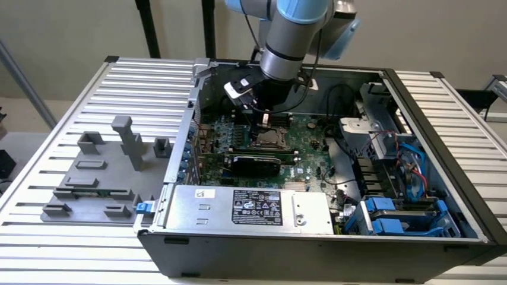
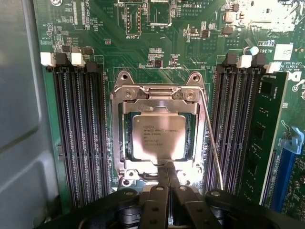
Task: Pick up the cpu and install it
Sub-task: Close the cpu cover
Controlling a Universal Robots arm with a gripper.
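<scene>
Gripper (image 2: 167, 172) fingers are seen pressed together, nothing held, tips at the near edge of the cpu (image 2: 158, 137). It is laid flat in the socket (image 2: 159, 106) just ahead of them. It should be kept level and pushed only softly.

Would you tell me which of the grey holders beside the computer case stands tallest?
The stepped grey post at the fixture plate's far edge; the other holders are low blocks.

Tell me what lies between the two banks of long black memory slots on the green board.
The wrist view shows a silver metal socket frame there, with the small square silver-topped cpu inside it.
</scene>
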